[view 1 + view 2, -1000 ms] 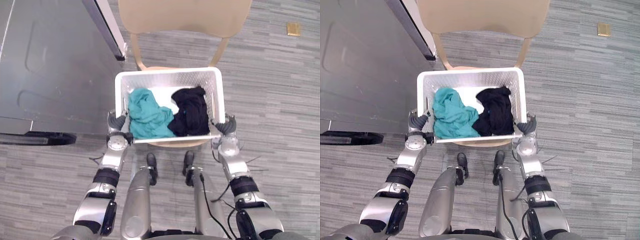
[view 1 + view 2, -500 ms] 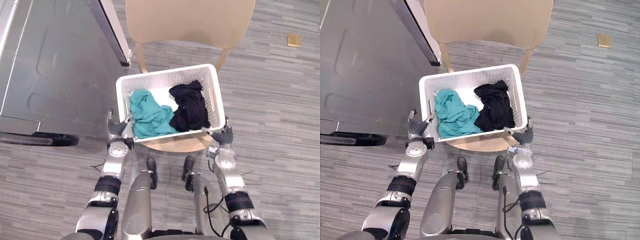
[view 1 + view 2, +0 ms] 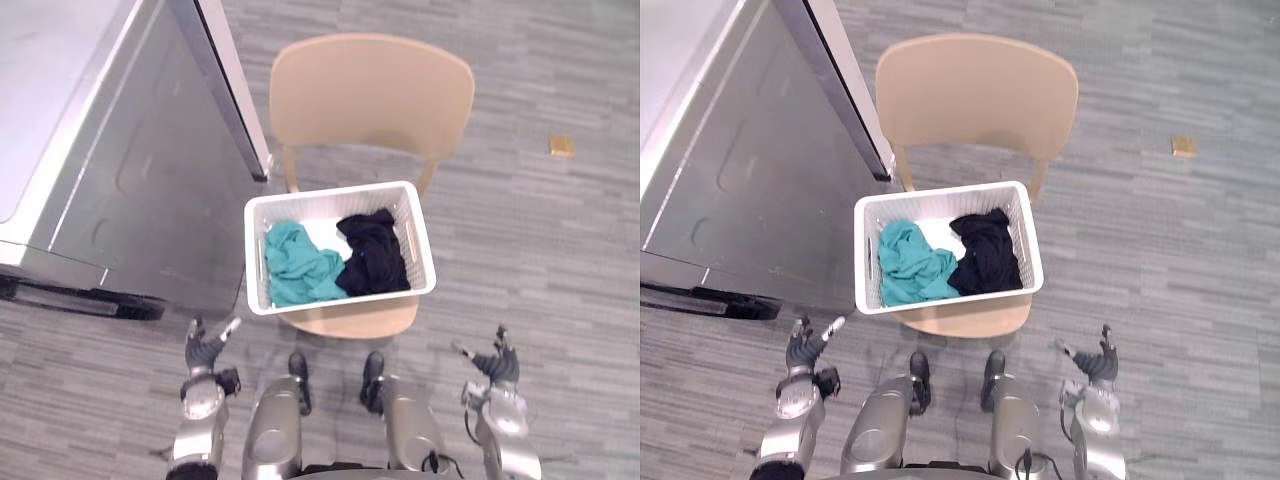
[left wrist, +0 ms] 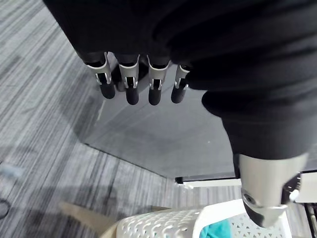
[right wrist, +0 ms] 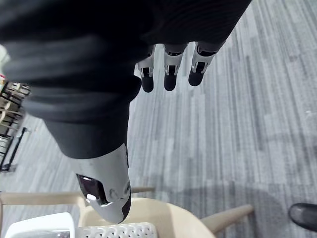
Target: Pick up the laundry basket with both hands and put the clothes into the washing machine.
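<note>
Left eye view: I see a floor of grey striped carpet planks, with a small tan square tile lying far right.
Machine: a large grey metal washing machine stands at the far left, just beside the chair.
Chair: a beige wooden chair with a curved back stands mid-scene, backrest far, seat near.
Basket: the white perforated plastic laundry basket rests on the chair seat, apart from both hands.
Clothes: a crumpled teal garment lies in the basket's left half and a crumpled black garment in its right half, touching each other.
Left hand: the left hand hangs near left, fingers spread wide, holding nothing.
Right hand: the right hand hangs near right, equally wide and empty.
Left wrist view: straight fingers over the machine's grey side, plus one basket corner with a scrap of teal.
Right wrist view: straight fingers over carpet, plus the seat edge and a bit of basket rim.
</note>
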You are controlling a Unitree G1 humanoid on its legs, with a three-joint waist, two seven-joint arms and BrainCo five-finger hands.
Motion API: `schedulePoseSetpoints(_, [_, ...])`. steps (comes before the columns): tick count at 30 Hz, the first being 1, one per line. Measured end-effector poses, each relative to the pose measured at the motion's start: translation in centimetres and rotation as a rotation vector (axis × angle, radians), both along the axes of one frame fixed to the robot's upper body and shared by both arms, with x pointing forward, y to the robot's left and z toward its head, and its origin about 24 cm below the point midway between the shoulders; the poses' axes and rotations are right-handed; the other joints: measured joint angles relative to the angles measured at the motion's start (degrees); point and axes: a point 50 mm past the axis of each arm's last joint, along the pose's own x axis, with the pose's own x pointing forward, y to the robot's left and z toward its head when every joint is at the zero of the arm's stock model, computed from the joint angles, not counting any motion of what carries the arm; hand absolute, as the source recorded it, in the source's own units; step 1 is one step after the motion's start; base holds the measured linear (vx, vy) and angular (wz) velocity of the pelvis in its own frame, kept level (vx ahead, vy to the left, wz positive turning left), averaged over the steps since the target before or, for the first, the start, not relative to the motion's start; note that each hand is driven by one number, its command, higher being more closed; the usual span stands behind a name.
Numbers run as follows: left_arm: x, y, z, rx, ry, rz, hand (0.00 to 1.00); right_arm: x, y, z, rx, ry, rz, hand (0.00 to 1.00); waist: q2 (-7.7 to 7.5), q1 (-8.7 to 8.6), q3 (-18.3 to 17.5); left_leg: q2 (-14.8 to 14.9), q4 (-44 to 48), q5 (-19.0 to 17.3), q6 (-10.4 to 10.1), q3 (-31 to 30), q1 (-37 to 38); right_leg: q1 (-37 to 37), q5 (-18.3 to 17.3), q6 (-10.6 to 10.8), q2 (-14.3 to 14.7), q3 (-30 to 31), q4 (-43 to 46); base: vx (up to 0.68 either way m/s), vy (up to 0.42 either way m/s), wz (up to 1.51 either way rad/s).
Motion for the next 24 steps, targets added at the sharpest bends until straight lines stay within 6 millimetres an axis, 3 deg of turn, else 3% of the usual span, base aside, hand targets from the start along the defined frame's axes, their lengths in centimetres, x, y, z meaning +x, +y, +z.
schedulePoseSetpoints(2, [-2.5,-0.9,-2.9,-0.074,0.142,-0.011,0.0,-2.1,0.7,-2.9,0.061,0.147,0.033,0.0,-0.11,0.02,-3.8,-0.4,-0.3,0.1,-0.1,-0.5,2.1,3.0,-1.3,0.6,-0.9,-2.0,-0.1,0.23,0.004,0.46])
schedulePoseSetpoints(6, [-5.3,-2.5,-5.9,-0.155,0.309,-0.023,0.0,-4.2,2.8,-5.7,0.138,0.302,0.095,0.0,0.65,1.19,-8.0,-2.0,-2.2,0.3,-0.3,-2.7,5.4,7.2,-2.9,1.6,-2.4,-4.6,-0.5,0.13,0.015,0.4])
schedulePoseSetpoints(10, [-5.1,-2.8,-6.1,-0.14,0.324,-0.051,0.0,-4.0,3.9,-6.7,0.171,0.352,0.12,0.0,1.28,1.25,-8.8,-3.9,-3.0,2.6,-0.7,-6.3,3.9,8.1,-3.3,1.9,-4.2,-8.7,-0.6,0.02,0.001,0.61])
schedulePoseSetpoints(11, [-4.7,-2.9,-6.1,-0.141,0.318,-0.057,0.0,-3.3,4.1,-6.7,0.174,0.345,0.128,0.0,1.14,1.2,-8.7,-4.6,-2.4,3.8,-2.3,-7.1,1.6,7.2,-3.3,1.9,-5.7,-10.9,0.5,-0.12,0.026,0.93])
schedulePoseSetpoints(12, [-4.1,-3.2,-5.9,-0.142,0.302,-0.065,0.0,-2.8,4.3,-6.7,0.177,0.342,0.131,0.0,-0.06,1.19,-8.4,-4.5,-0.8,4.1,-3.0,-4.9,-0.6,6.2,-3.3,1.8,-7.7,-13.5,0.9,-0.11,0.031,1.03])
schedulePoseSetpoints(13, [-3.7,-3.3,-5.8,-0.138,0.296,-0.075,0.0,-2.5,4.1,-6.7,0.173,0.344,0.134,0.0,0.82,1.29,-8.7,-2.8,1.6,3.2,-2.1,-1.8,-2.1,6.0,-3.3,1.8,-8.3,-14.5,1.2,-0.08,0.063,1.04])
schedulePoseSetpoints(15, [-3.7,-3.3,-6.1,-0.128,0.314,-0.088,0.0,-2.1,3.3,-6.8,0.147,0.366,0.133,0.0,0.61,1.14,-8.5,3.9,7.2,1.8,0.1,5.1,-3.1,6.3,-3.2,1.8,-11.2,-17.9,3.1,-0.06,0.158,0.86])
schedulePoseSetpoints(16, [-3.6,-3.3,-6.1,-0.122,0.321,-0.095,0.0,-2.1,3.1,-6.9,0.137,0.378,0.136,0.0,0.61,1.09,-8.6,5.7,7.9,1.8,0.1,6.0,-2.9,6.8,-3.1,2.2,-12.1,-18.6,3.2,-0.04,0.271,0.72])
schedulePoseSetpoints(18, [-3.4,-3.5,-6.5,-0.095,0.358,-0.133,0.0,-2.3,2.5,-7.0,0.094,0.417,0.15,0.0,1.27,-0.3,-9.0,11.7,7.2,2.1,0.2,9.6,-1.4,8.8,-1.4,5.2,-15.3,-21.8,2.7,-0.02,0.4,0.9])
schedulePoseSetpoints(19, [-3.5,-4.0,-6.7,-0.091,0.374,-0.157,0.0,-2.4,2.1,-7.1,0.083,0.43,0.15,0.0,2.56,-1.17,-9.7,13.7,4.9,4.0,0.9,10.5,-1.3,9.4,-0.5,7.0,-15.7,-23.3,1.6,0.01,0.444,0.91])
schedulePoseSetpoints(20, [-3.4,-4.5,-6.7,-0.09,0.38,-0.18,0.0,-2.4,1.7,-7.0,0.074,0.436,0.15,0.0,3.45,-1.82,-10.2,14.0,2.8,4.5,-2.5,10.0,-1.1,9.6,0.2,8.5,-15.7,-23.9,1.0,0.03,0.574,1.03])
schedulePoseSetpoints(21, [-2.5,-4.5,-6.5,-0.05,0.379,-0.238,0.0,-2.3,1.9,-7.3,0.083,0.463,0.157,0.0,2.2,-1.91,-9.8,9.6,0.9,3.8,-5.6,8.9,-1.7,10.5,1.8,10.5,-17.4,-22.4,-2.5,0.03,0.451,0.96])
schedulePoseSetpoints(23, [-2.2,-3.8,-6.3,-0.005,0.378,-0.273,0.0,-2.4,3.3,-7.7,0.113,0.479,0.177,0.0,0.4,-1.78,-9.6,5.8,2.1,2.8,-4.0,6.9,-3.6,11.8,3.4,9.4,-18.3,-21.4,-5.4,0.04,0.374,0.92])
schedulePoseSetpoints(24, [-2.3,-3.1,-6.3,0.017,0.388,-0.278,0.0,-2.3,3.9,-7.8,0.123,0.483,0.19,0.0,-0.18,-1.56,-9.3,4.0,4.2,1.2,-2.4,5.9,-4.2,12.9,5.8,9.3,-20.4,-21.3,-4.4,0.05,0.335,0.79])
